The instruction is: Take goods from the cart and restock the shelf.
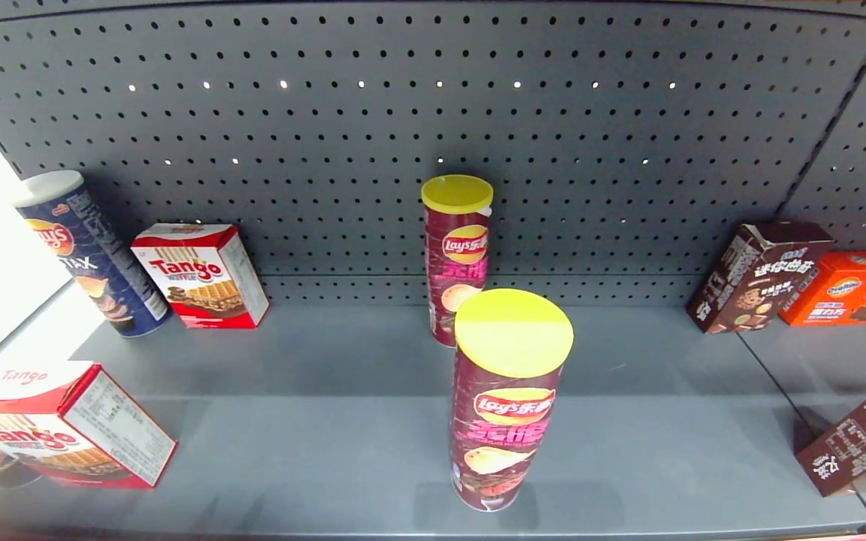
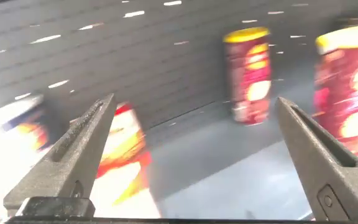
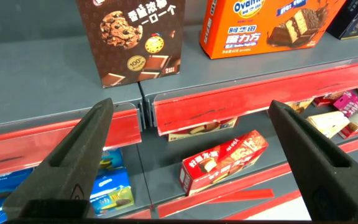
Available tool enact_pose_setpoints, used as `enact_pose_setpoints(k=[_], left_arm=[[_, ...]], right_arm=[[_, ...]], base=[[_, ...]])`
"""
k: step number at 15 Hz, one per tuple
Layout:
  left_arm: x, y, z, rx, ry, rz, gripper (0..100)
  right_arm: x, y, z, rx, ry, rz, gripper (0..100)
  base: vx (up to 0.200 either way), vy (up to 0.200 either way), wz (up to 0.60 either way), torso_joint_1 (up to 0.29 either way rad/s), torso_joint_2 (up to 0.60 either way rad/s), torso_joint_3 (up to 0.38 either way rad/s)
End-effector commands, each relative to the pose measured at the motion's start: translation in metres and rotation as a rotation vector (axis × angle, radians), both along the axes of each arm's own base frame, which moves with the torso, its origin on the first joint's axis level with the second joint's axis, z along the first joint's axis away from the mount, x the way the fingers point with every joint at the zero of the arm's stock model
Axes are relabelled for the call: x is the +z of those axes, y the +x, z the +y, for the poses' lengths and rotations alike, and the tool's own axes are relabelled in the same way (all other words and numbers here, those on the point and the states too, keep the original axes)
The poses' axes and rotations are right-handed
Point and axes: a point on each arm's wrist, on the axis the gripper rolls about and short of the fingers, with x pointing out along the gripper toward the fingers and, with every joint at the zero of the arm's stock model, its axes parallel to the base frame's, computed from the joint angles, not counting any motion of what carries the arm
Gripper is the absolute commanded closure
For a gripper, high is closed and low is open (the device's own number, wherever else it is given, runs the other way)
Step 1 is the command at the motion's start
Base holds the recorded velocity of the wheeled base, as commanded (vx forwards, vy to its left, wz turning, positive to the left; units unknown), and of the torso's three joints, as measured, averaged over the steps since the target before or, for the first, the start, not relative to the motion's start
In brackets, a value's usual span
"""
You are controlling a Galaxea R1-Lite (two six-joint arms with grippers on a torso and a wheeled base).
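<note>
Progress: the front chip can [image 1: 504, 421] and the back chip can [image 1: 457, 263] stand mid-shelf, one behind the other. Much of the shelf [image 1: 328, 421] is bare, so I judge the restocking partly done.
Shelf content: also a blue can [image 1: 87, 255], a wafer box [image 1: 204, 274], a brown box [image 1: 760, 274].
Left gripper [image 2: 194, 102]: jaws wide apart, holding nothing.
Right gripper [image 3: 191, 104]: jaws wide apart, empty.

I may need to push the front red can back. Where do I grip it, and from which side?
I'd grip the front can around its mid-body, below the yellow lid, coming in level from the aisle side. It stands upright and round, with bare shelf on both sides for open jaws; the rear can blocks the back.
</note>
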Motion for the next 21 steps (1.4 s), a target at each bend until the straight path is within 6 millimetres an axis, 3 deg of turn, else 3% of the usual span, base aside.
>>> enact_pose_setpoints(k=[1, 4, 10, 19, 20, 21], left_arm=[[-0.035, -0.030, 0.005, 0.150, -0.045, -0.065, 0], [-0.064, -0.040, 0.002, 0.194, -0.049, 0.055, 0], [-0.095, -0.038, 0.001, 0.106, 0.000, 0.316, 0], [-0.097, -0.037, 0.001, 0.121, -0.033, 0.344, 0], [-0.106, -0.037, 0.007, 0.327, -0.198, 0.443, 0], [-0.104, -0.037, 0.006, 0.298, -0.186, 0.441, 0]], right_arm=[[0.000, 0.000, 0.000, 0.000, 0.000, -0.001, 0], [0.000, 0.000, 0.000, 0.001, 0.000, 0.001, 0], [0.000, 0.000, 0.000, 0.001, 0.000, 0.001, 0], [0.000, 0.000, 0.000, 0.001, 0.000, -0.001, 0], [0.000, 0.000, 0.000, 0.001, 0.000, 0.001, 0], [0.000, 0.000, 0.000, 0.000, 0.000, 0.001, 0]], base=[[0.000, 0.000, 0.00, 0.000, 0.00, 0.000], [0.000, 0.000, 0.00, 0.000, 0.00, 0.000], [0.000, 0.000, 0.00, 0.000, 0.00, 0.000], [0.000, 0.000, 0.00, 0.000, 0.00, 0.000], [0.000, 0.000, 0.00, 0.000, 0.00, 0.000], [0.000, 0.000, 0.00, 0.000, 0.00, 0.000]])
